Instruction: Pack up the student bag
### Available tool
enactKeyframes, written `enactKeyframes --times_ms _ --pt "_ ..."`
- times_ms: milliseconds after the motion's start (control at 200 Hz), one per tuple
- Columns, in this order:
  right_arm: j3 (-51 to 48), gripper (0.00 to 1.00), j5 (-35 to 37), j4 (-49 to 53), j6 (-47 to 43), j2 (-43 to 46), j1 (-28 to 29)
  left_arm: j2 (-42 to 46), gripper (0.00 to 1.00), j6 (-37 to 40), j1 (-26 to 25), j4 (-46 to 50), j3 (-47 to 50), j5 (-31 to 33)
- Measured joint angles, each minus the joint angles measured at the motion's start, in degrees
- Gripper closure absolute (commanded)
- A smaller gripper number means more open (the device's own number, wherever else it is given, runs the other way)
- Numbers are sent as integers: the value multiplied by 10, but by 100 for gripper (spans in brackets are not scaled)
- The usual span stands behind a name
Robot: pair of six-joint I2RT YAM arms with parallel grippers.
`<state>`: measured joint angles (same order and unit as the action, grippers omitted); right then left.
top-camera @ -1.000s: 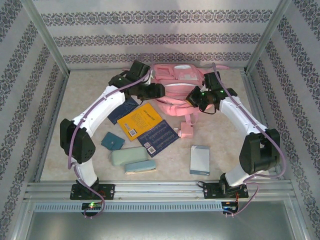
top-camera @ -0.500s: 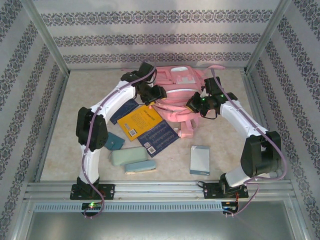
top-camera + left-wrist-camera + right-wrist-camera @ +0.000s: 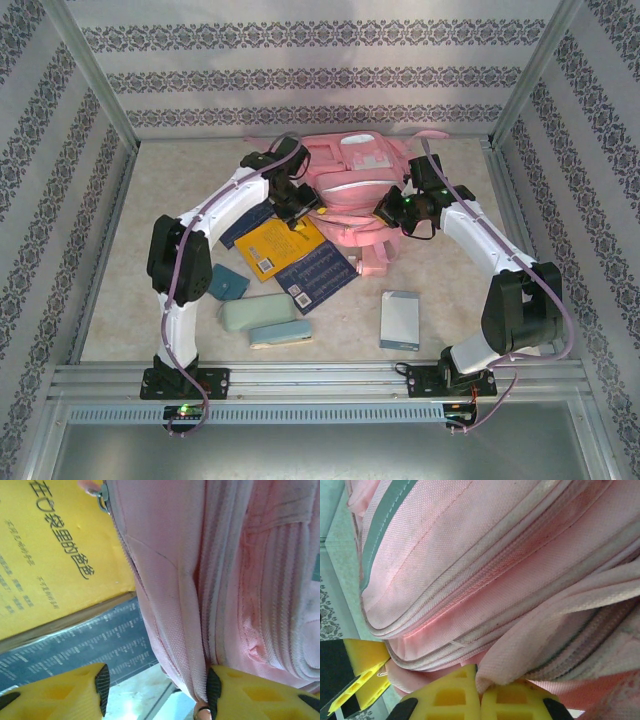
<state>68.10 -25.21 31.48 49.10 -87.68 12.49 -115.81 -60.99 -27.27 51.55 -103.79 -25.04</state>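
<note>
A yellow book (image 3: 283, 243) and a dark book (image 3: 318, 272) are lying at the near-left edge of the bag (image 3: 355, 185), under the left gripper (image 3: 155, 685), whose jaws are standing apart. A pale case (image 3: 258, 313) and grey notebook (image 3: 400, 320) are sitting nearer; bare table (image 3: 180, 170) is showing far left. The pink bag is slumping at back centre, the right gripper (image 3: 480, 680) pinching a fold.

Bright, even light; faint shadows; student bag (image 3: 470, 555) slightly blurred in wrist views.
</note>
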Motion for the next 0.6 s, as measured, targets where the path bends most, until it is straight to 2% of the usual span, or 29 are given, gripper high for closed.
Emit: enactKeyframes --times_ms 220,325,600 --pt "0 100 10 -2 0 0 0 0 44 -50 0 -32 9 -20" --pt "0 100 14 -9 0 0 0 0 48 -71 0 -47 9 -22" --pt "-10 100 16 -26 0 0 0 -12 73 -107 3 -83 5 -32"
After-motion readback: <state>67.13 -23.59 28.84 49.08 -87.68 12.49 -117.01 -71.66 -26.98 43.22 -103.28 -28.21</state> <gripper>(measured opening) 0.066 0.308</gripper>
